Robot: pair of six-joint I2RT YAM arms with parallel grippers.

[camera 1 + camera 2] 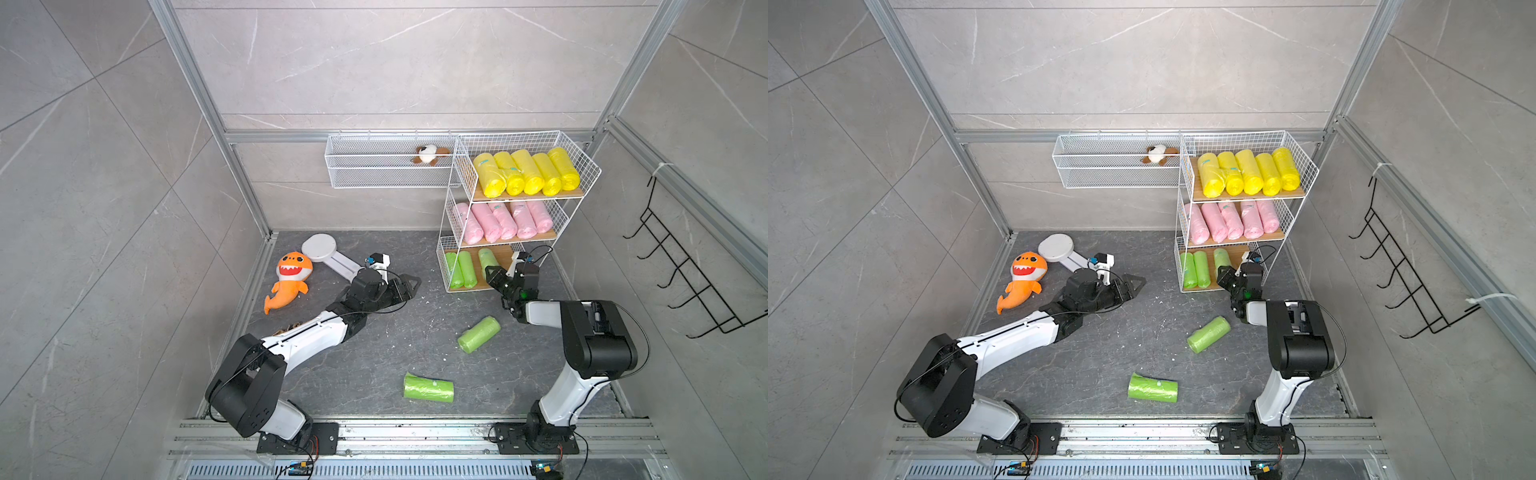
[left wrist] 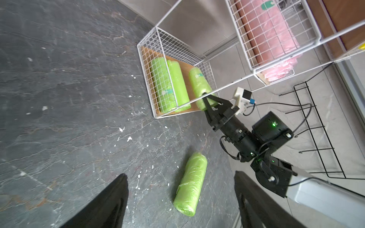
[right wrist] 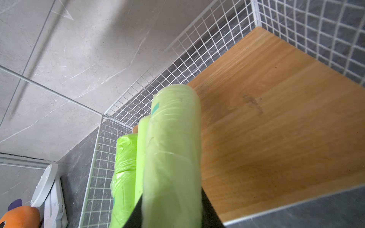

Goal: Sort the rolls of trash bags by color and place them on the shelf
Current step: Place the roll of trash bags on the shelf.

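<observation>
Our right gripper [image 1: 495, 271] grips one green roll [image 1: 487, 258] over the bottom board [image 3: 276, 118] of the shelf [image 1: 586, 166]. Its long axis points into the shelf, toward its back, parallel to the two green rolls [image 1: 461, 270] beside it. We see the left gripper [image 1: 408, 286] wide open.

No legible words, brands or numbers anywhere. Teal sticker [image 3: 155, 107] on the green roll [image 3: 173, 148] pinched in the right hand [image 2: 211, 98]: print too small to read. Same with the teal label [image 2: 166, 91] on the neighbouring roll [image 2: 162, 77] just beside that hand, and the teal mark [image 2: 266, 6] on the pink roll [image 2: 272, 27] above it.
</observation>
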